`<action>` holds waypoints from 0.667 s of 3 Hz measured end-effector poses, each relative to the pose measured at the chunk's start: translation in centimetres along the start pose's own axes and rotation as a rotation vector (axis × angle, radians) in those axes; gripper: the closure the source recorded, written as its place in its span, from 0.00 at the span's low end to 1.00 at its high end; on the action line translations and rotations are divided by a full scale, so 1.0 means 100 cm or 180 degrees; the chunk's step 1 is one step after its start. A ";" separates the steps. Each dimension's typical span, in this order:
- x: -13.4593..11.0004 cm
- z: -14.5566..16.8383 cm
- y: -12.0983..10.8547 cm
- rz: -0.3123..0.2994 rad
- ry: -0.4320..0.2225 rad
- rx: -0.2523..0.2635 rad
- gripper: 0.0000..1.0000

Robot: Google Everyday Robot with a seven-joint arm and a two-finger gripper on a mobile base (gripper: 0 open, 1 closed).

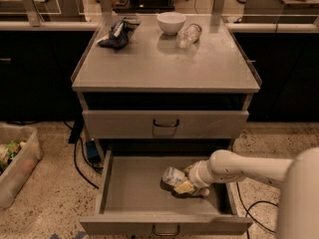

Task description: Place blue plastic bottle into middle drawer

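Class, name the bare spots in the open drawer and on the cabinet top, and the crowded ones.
Bare: left half of middle drawer; front of cabinet top. Crowded: drawer's right (gripper at blue plastic bottle); top's back (bag, bowl, clear bottle).

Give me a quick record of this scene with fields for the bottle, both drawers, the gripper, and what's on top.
blue plastic bottle: inside the middle drawer, right of centre
middle drawer: pulled open
upper drawer: closed
gripper: low inside the middle drawer, at the blue plastic bottle
cabinet top: white bowl, clear bottle lying down, dark bag
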State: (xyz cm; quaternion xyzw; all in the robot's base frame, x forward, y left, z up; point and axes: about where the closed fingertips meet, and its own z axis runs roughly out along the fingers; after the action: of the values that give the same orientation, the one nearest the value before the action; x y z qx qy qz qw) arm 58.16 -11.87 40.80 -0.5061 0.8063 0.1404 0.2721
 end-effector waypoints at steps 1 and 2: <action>0.041 0.036 -0.002 0.0150 0.0384 -0.0102 1.00; 0.043 0.036 -0.003 0.0166 0.0422 -0.0112 1.00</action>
State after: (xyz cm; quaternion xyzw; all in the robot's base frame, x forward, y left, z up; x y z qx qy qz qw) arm 58.00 -13.34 35.36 -0.4978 0.8329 0.1278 0.2054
